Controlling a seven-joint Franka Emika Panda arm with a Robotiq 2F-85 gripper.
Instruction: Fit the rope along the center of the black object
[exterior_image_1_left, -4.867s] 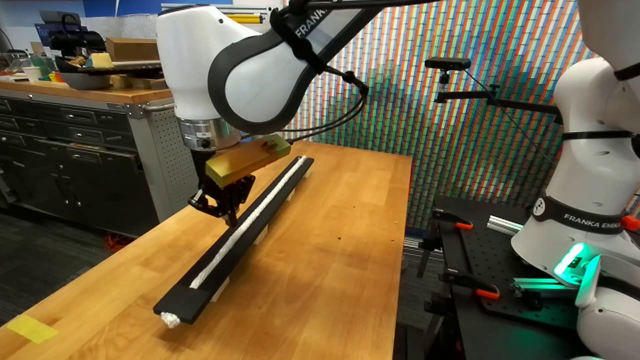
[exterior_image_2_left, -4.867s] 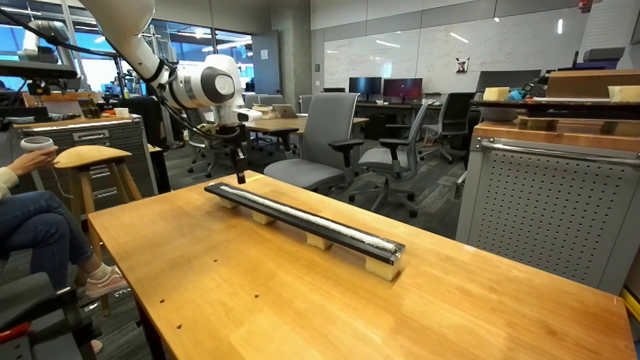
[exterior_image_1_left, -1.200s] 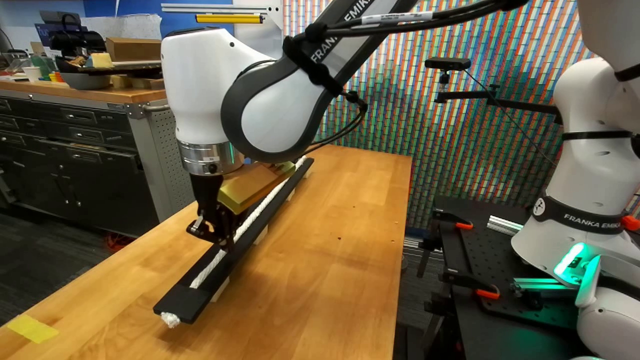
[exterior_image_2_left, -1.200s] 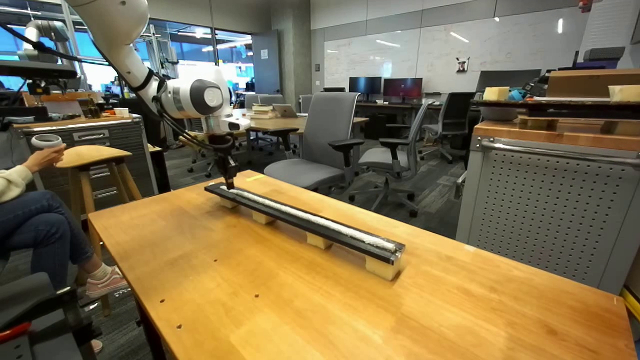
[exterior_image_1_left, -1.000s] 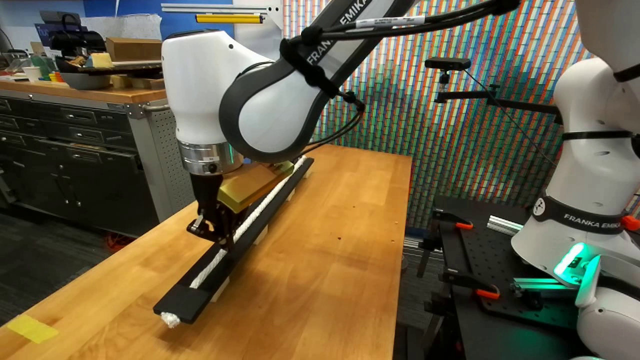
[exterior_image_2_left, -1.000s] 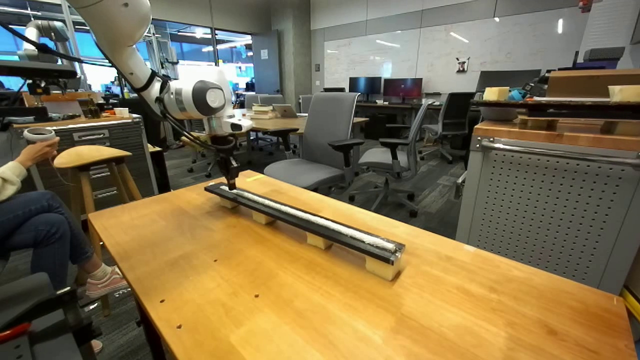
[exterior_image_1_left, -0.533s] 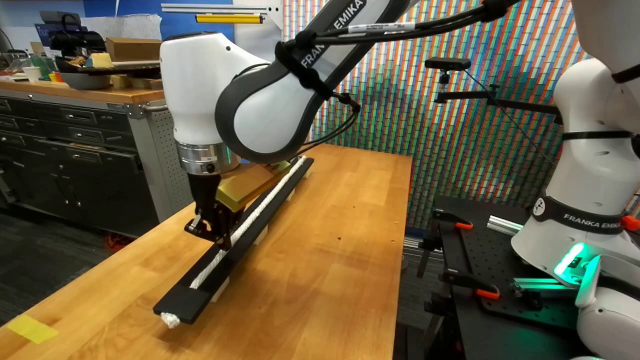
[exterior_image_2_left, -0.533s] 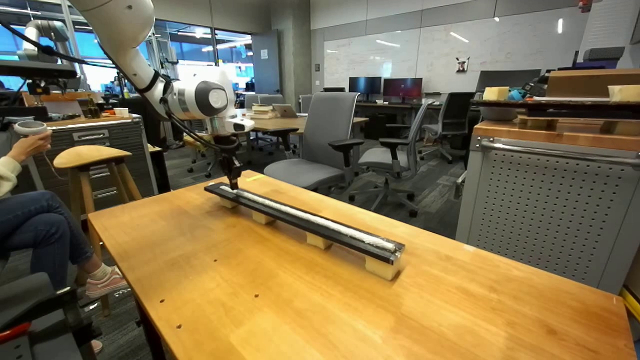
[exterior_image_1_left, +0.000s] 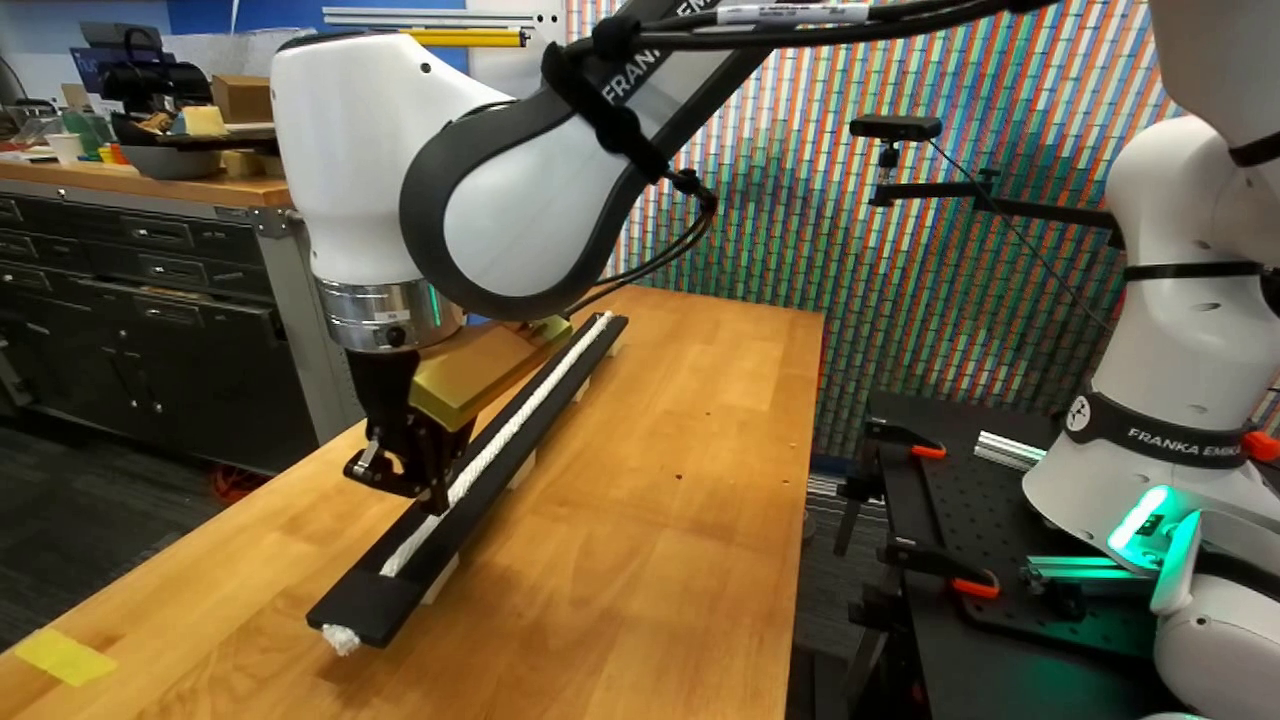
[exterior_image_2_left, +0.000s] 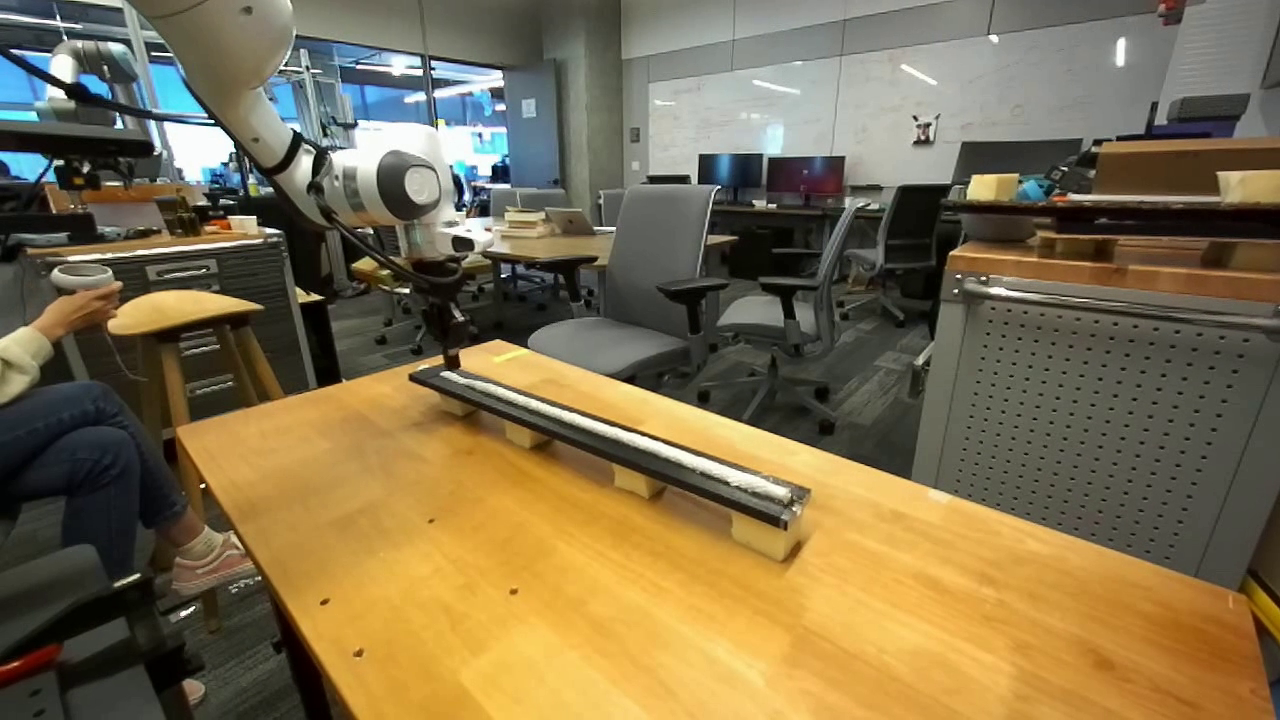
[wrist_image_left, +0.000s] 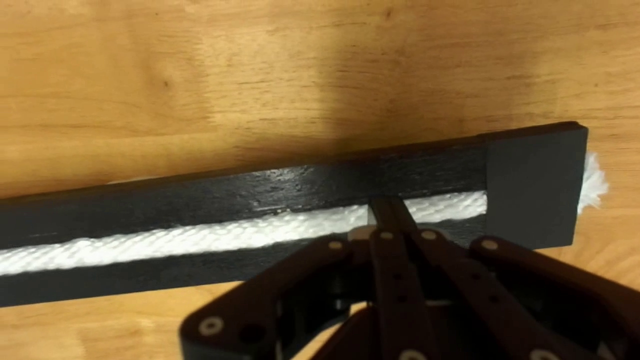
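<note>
In the wrist view, my gripper (wrist_image_left: 386, 201) is pressed together, empty, over the white rope (wrist_image_left: 175, 240), I judge to push it down; whether they touch I can't tell. The rope lies along the centre of the black rail (wrist_image_left: 300, 189), passing under an end cover (wrist_image_left: 536, 187), probably to anchor it. In an exterior view, 4 pale blocks (exterior_image_2_left: 765, 538) raise the rail above the table (exterior_image_2_left: 800, 620), perhaps for clearance. In an exterior view, the black band (exterior_image_1_left: 1160, 437) on the white robot base (exterior_image_1_left: 1080, 488) reads "FRANKA EMIKA".

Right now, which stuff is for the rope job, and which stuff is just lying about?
For the job:
white rope
black rail
gripper, shut
pale blocks under the rail
table

Just about, it seems:
yellow strip
cardboard box
grey bowl
wooden stool
</note>
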